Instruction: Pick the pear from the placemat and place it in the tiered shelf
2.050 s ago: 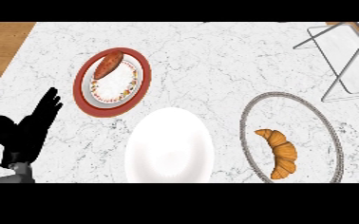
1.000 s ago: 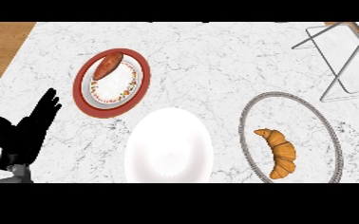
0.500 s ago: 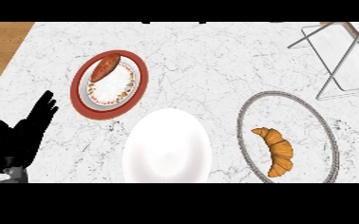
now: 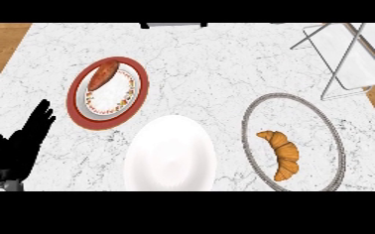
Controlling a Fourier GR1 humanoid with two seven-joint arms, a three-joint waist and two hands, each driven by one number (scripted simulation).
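The left hand [image 4: 26, 144] rests at the table's [image 4: 212, 69] eight o'clock edge, fingers straight and raised, holding nothing. The pear lies on the red placemat's plate; the tiered shelf [image 4: 341, 59] stands at two o'clock.

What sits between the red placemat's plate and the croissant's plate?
Head view: a plain white plate lies between the red placemat and the croissant's grey-rimmed plate.

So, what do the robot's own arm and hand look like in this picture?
Only the left hand shows, at the view's lower left edge: plain black, with slim fingers and no visible markings. A small grey piece of forearm shows below it. No cables can be seen. The right hand is out of view.
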